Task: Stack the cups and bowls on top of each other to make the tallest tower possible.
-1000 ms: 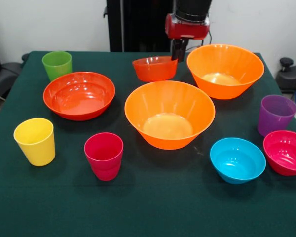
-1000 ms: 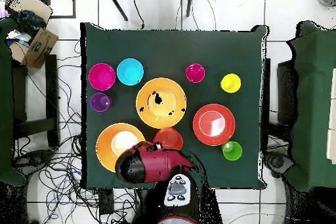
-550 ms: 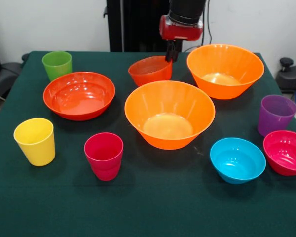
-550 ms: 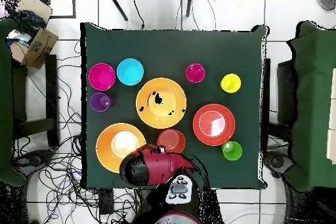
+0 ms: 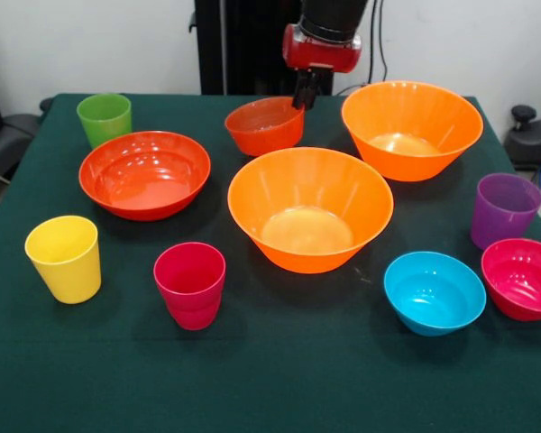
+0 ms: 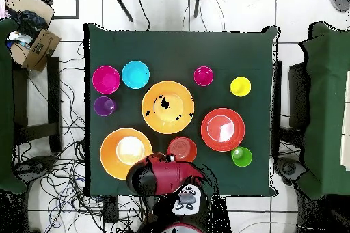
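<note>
My gripper (image 5: 301, 96) is shut on the right rim of the small red-orange bowl (image 5: 263, 124), which hangs slightly tilted at the back of the table. In the overhead view the arm's red head (image 6: 161, 175) covers the gripper, and the held bowl (image 6: 182, 149) shows beside it. One large orange bowl (image 5: 309, 207) stands mid-table and a second (image 5: 411, 126) to its back right. The wide red-orange bowl (image 5: 144, 173) is on the left. Green (image 5: 104, 117), yellow (image 5: 65, 257), crimson (image 5: 190, 284) and purple (image 5: 504, 209) cups stand apart. Blue (image 5: 434, 291) and magenta (image 5: 523, 278) small bowls sit front right.
A dark green cloth covers the table (image 5: 279, 379). In the overhead view cardboard boxes (image 6: 34, 39) and loose cables (image 6: 61, 175) lie on the floor beside the table, and another green-covered table (image 6: 327, 107) stands close to one side.
The gripper has carried the small red-orange bowl leftward in the front view, away from the back large orange bowl and slightly down. Everything else stays where it was.
</note>
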Controlling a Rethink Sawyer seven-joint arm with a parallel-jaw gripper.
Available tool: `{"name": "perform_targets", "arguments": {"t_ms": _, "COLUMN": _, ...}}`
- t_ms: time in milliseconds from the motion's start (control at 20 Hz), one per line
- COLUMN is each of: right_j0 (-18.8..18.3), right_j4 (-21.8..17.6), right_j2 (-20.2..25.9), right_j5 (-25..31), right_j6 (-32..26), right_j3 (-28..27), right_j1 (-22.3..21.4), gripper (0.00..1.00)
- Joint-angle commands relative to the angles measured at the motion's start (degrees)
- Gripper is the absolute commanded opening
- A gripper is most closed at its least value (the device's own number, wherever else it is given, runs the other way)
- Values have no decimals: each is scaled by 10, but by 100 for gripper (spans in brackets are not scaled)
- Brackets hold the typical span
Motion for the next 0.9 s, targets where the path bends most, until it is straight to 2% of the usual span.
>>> {"name": "perform_targets", "arguments": {"t_ms": 50, "right_j0": 19, "right_j4": 3, "right_j2": 18, "right_j5": 2, "right_j6": 92, "right_j3": 14, "right_j1": -4, "gripper": 0}}
{"name": "perform_targets", "arguments": {"t_ms": 600, "right_j0": 13, "right_j4": -3, "right_j2": 15, "right_j5": 1, "right_j6": 83, "right_j3": 11, "right_j1": -1, "gripper": 0}}
{"name": "perform_targets", "arguments": {"t_ms": 900, "right_j0": 15, "right_j4": -1, "right_j2": 8, "right_j5": -6, "right_j6": 84, "right_j3": -1, "right_j1": 18, "gripper": 0}}
